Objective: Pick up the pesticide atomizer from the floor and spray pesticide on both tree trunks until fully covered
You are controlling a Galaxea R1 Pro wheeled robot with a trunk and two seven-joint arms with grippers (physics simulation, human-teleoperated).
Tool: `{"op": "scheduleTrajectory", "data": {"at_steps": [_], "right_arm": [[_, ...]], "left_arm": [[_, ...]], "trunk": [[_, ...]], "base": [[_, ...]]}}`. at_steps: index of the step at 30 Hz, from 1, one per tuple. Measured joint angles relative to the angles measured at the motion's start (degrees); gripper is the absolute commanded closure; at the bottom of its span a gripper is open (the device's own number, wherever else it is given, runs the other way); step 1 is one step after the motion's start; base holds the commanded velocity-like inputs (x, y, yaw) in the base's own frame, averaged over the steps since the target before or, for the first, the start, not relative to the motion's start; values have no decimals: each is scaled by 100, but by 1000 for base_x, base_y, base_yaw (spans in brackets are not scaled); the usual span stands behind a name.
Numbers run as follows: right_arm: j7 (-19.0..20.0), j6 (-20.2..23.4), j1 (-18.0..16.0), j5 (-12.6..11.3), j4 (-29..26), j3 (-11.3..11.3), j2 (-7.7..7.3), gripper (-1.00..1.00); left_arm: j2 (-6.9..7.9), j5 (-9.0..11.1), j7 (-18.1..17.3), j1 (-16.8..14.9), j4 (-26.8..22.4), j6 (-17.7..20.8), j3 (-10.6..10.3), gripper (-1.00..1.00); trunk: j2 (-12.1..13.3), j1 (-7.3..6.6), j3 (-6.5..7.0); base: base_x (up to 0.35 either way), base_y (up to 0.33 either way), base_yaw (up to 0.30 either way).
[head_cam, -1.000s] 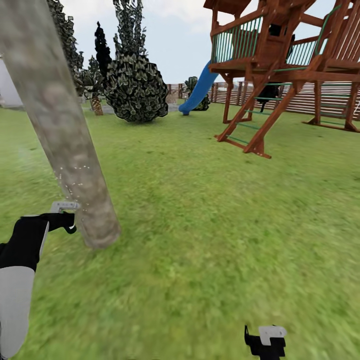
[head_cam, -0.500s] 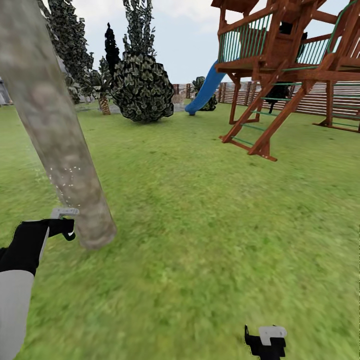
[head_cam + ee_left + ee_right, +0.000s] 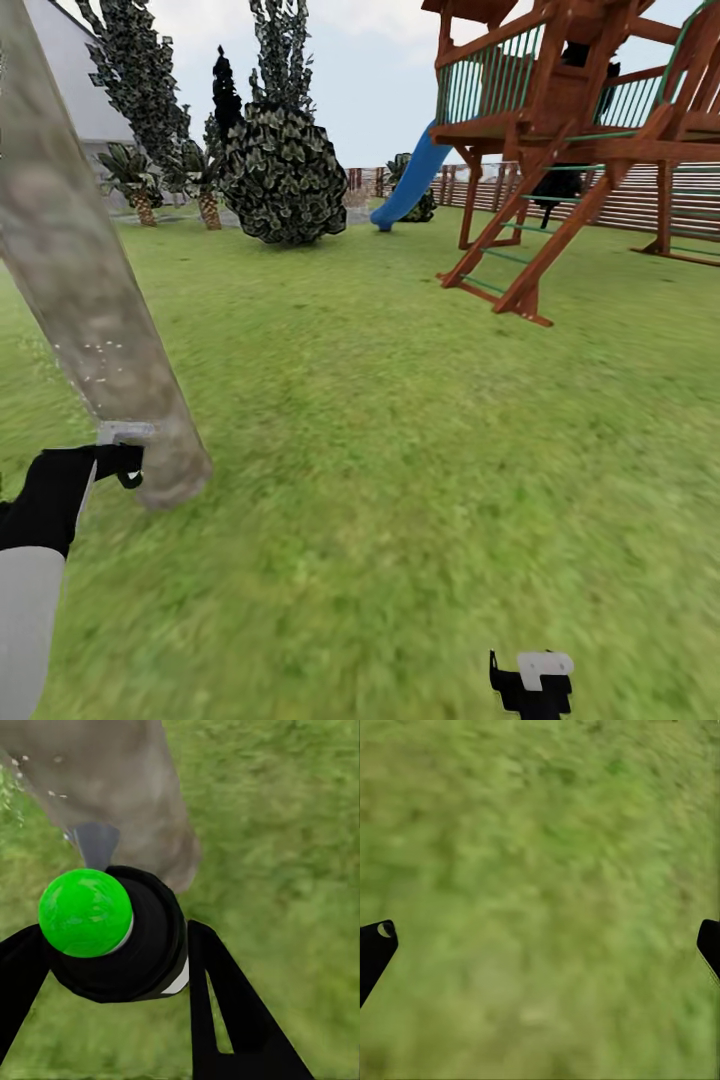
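Camera panned; left fingers point(image 3: 225, 997) pinch atomizer point(image 3: 112, 934) beside trunk point(image 3: 90, 300); right fingers point(image 3: 375, 945) spread over grass point(image 3: 400, 450).

The left arm point(image 3: 30, 590) is showing a smooth white forearm shell and black wrist; both matte black claws are showing pale grey plates.

What you can't make out

Your tree trunk point(image 3: 90, 290) runs off the frame's upper left, crown unseen; the atomizer point(image 3: 120, 934) body hides behind its own black top.
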Motion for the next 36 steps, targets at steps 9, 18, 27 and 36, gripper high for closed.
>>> {"op": "scheduleTrajectory", "data": {"at_steps": [9,18,27,36], "right_arm": [[0,0,0,0,1,-1,6,-100],[9,2,0,7,4,-1,9,-100],[9,0,0,7,5,0,9,-100],[9,0,0,8,7,-1,9,-100]], "left_arm": [[109,120,132,233,5,5,498,100],[-114,46,125,289,-8,-36,541,100],[-196,83,148,427,-39,-35,502,100],[-69,75,160,432,-21,-33,501,100]], "trunk": [[0,0,0],[0,0,0],[0,0,0],[0,0,0]], "base": [[187,-231,272],[58,-25,278],[90,-126,139],[190,-211,179]]}}
